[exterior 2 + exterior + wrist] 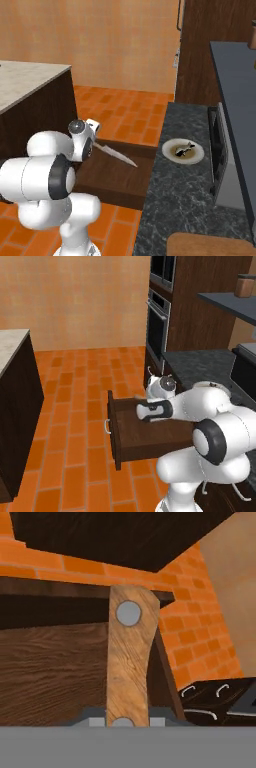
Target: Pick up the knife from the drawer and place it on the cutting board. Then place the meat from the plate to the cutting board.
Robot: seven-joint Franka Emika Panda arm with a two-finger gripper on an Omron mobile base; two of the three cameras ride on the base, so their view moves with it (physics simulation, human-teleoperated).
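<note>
Drawer (145, 433) pulled out of the cabinet run, open over the orange brick floor (75, 406); small curved silver handle (106, 426) on its front face. Dark wood interior visible in all three views.

Gripper (94, 142) over the open drawer, clenched on the knife (116, 153). From the right base camera the silvery blade sticks out from the hand, pointing toward the dark speckled counter (185, 195) and tilted slightly down, raised above the drawer floor. In the hand view the tan wooden handle (127, 662), with a round silver rivet, runs up between the finger tips, the drawer's wood behind it.

Plate (183, 150) sits on the counter just beyond the drawer, white rim, yellowish-brown centre. Meat (185, 147) lies on it, a small dark lump; shape hard to make out at this size.

Rounded corner of the cutting board (215, 245) shows at the lower edge of the right base view, on the counter, well apart from the plate.

Wall oven (159, 326) set in the tall dark cabinet beyond the drawer
</note>
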